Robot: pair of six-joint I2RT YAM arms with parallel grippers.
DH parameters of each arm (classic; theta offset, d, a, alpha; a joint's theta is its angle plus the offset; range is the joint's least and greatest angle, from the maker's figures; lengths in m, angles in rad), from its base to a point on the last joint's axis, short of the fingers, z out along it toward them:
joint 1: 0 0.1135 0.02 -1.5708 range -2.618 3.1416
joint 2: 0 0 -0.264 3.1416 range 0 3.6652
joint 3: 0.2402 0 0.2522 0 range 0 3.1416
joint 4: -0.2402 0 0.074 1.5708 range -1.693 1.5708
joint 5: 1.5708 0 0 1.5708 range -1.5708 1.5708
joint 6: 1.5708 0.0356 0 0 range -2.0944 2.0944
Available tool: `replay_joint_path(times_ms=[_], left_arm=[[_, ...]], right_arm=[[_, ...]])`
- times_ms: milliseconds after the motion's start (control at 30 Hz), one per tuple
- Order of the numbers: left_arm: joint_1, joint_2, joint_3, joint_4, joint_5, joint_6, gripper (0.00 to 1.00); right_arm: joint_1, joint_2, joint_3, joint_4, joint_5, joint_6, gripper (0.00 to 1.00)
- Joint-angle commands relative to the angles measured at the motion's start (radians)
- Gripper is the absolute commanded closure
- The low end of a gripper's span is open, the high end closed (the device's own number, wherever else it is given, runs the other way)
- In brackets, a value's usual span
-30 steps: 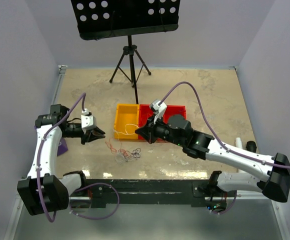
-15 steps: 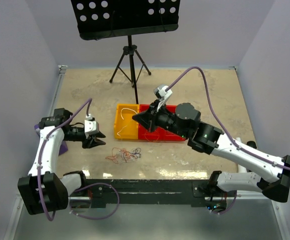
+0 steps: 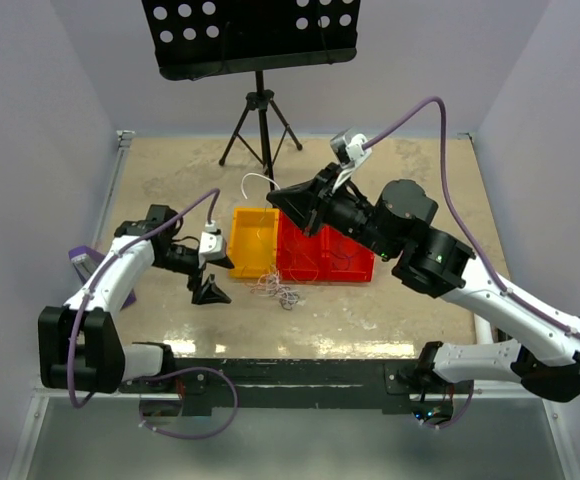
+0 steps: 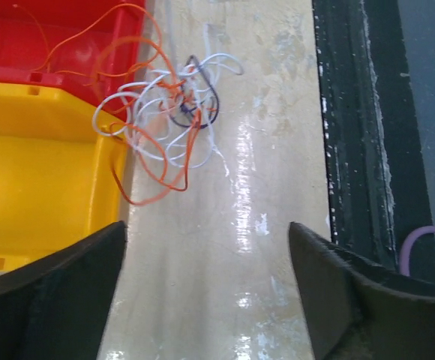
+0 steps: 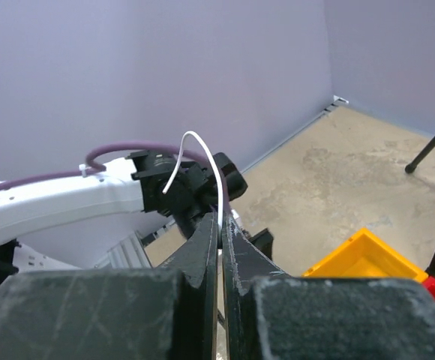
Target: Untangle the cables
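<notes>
Right pincer (image 3: 280, 197), clamped on one white cable (image 3: 259, 181), has risen above the yellow bin (image 3: 253, 245). Left pincer (image 3: 216, 279), jaws apart, has moved nearer the remaining cables (image 3: 278, 291), tangled on the surface (image 3: 370, 310) beside that bin.

In the upper centre, the cables (image 4: 187, 112) mix orange, white and dark purple. The yellow bin (image 4: 37, 172) and red bin (image 4: 45, 37) are plain and unpatterned. The tabletop (image 4: 270, 135) is mottled beige.
</notes>
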Motion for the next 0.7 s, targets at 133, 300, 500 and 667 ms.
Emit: replay_joint_path(times_ms=[133,300,500,667], left_arm=[[-0.008,-0.012,0.018,0.376,0.140,-0.327,0.00],[-0.083,0.033,0.021,0.250,0.156,-0.131,0.00],[-0.172,0.070,0.024,0.204,0.087,-0.055,0.02],[-0.188,0.091,0.011,0.235,0.090,-0.068,0.08]], right_arm=[[-0.001,-0.003,0.036,0.003,-0.014,0.000,1.00],[-0.001,0.017,0.098,-0.018,-0.011,-0.013,1.00],[-0.001,0.034,0.195,-0.056,0.019,-0.040,1.00],[-0.001,0.047,0.279,-0.075,0.024,-0.051,1.00]])
